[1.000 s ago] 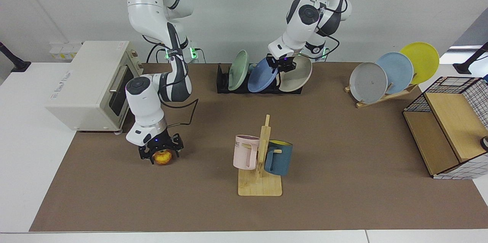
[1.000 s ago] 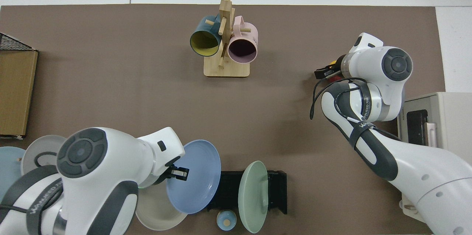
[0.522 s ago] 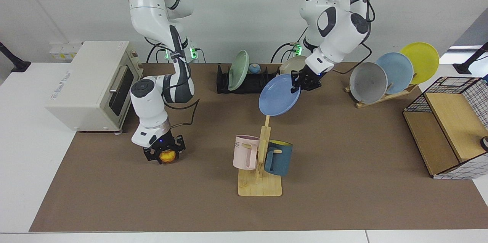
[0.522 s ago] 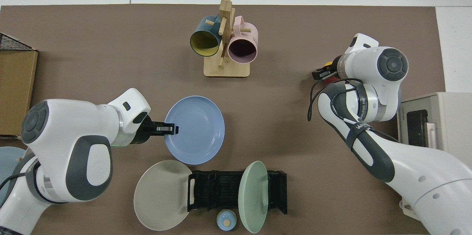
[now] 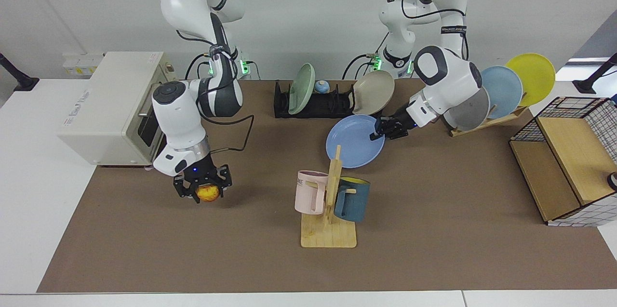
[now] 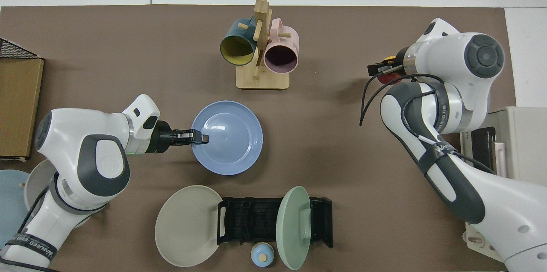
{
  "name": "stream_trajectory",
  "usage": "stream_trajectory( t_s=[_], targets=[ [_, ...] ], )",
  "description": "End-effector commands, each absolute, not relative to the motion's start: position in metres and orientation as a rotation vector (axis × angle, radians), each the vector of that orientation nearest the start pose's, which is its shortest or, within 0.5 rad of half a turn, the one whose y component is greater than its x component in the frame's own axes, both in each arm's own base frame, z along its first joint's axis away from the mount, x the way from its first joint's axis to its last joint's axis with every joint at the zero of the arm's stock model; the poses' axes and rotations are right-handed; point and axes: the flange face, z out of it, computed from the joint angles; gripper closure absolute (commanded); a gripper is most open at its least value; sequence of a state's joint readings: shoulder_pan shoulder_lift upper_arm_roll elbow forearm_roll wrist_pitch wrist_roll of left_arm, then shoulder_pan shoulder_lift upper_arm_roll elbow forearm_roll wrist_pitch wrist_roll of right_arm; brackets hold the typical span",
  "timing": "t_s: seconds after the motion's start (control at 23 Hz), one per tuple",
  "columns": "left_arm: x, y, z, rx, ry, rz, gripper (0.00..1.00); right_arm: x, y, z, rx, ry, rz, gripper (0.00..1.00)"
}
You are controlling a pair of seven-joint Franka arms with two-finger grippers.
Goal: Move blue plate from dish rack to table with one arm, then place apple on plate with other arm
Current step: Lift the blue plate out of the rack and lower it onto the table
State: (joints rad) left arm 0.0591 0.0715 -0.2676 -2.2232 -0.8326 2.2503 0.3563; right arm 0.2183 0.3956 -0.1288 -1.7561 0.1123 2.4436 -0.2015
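While both arms work at once, the scene runs from the near edge back to the wall.

Near centre: a wooden mug stand [image 5: 329, 210] holds a pink mug [image 5: 311, 191] and a dark blue mug [image 5: 352, 199].

Right gripper [image 5: 202, 190]: near the mat's toaster-oven side, pointing down, fingers clamped on the apple [image 5: 207, 193]; the fruit hangs clear of the table [image 5: 434, 230].

Apple handling: small, round, firm and smooth, likely to roll once freed; best held across its middle and let go low over the plate's centre.

Left gripper [image 5: 381, 132]: reaching in from the wooden-rack side, fingers pinched on the rim of the blue plate [image 5: 354, 140].

Plate position: out of the dish rack [image 5: 315, 104], nearly level over open mat between rack and mug stand; contact with the table cannot be confirmed.

Plate handling: stiff, shallow and probably light, with a smooth face; an edge pinch lets it tip, so it should go down flat before release.

Far row: the rack holds a green plate [image 5: 301, 88], with a beige plate [image 5: 372, 92] leaning at its end.

Far side: three more plates stand on a wooden rack [image 5: 487, 121].
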Motion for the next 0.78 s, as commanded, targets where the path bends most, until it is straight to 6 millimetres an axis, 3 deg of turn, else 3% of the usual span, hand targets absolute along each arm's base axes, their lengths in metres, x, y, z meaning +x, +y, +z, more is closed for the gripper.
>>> stream_trajectory(
  t_s=[0.0,0.04,0.13,0.3,0.39,0.43,0.65,0.74],
  targets=[
    [0.536,-0.146,0.319,2.476,0.017,0.006,1.0,0.659,0.07,0.4,-3.064,-0.324,-0.39,1.0],
    [0.539,-0.15,0.308,2.464,0.036,-0.005,1.0,0.656,0.074,0.404,-3.061,-0.333,-0.382,1.0],
    [0.538,-0.168,0.307,2.45,0.03,0.004,1.0,0.646,0.075,0.411,-3.059,-0.335,-0.353,1.0],
    [0.537,-0.173,0.307,2.429,0.06,0.001,1.0,0.631,0.066,0.43,-3.07,-0.341,-0.313,1.0],
    [0.539,-0.181,0.31,2.444,0.036,0.033,0.67,0.623,0.063,0.437,-3.091,-0.364,-0.268,1.0],
    [0.539,-0.187,0.311,2.454,0.025,0.054,0.61,0.62,0.062,0.438,-3.099,-0.376,-0.241,1.0],
    [0.541,-0.193,0.32,2.489,0.022,0.078,0.41,0.614,0.06,0.437,-3.109,-0.392,-0.224,1.0],
    [0.546,-0.194,0.33,2.547,0.013,0.08,0.38,0.615,0.057,0.437,-3.111,-0.382,-0.234,1.0]
  ],
)
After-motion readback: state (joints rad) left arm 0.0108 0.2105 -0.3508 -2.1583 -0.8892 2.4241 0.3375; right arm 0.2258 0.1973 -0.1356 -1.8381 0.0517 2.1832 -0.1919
